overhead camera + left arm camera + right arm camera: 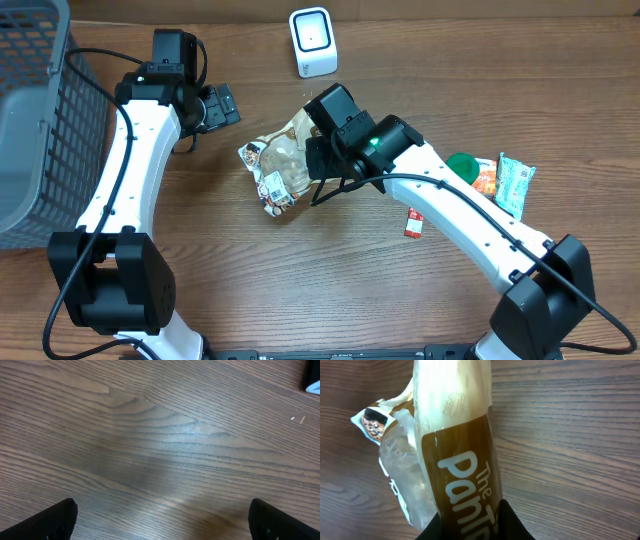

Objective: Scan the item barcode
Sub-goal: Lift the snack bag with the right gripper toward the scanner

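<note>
Brown wooden bench (160,435) is sitting under left gripper (162,520), which is hanging wide apart. Brown-and-clear plastic snack bag (452,435) is held up off the table by right gripper (472,521), which is pinching its near end. White box scanner (312,40) is sitting beyond.

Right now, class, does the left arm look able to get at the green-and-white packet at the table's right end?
Probably not. The green-and-white packet lies beyond the right arm, which bars the way, right gripper shut on the brown snack bag. The left gripper hangs open on the far side.
</note>
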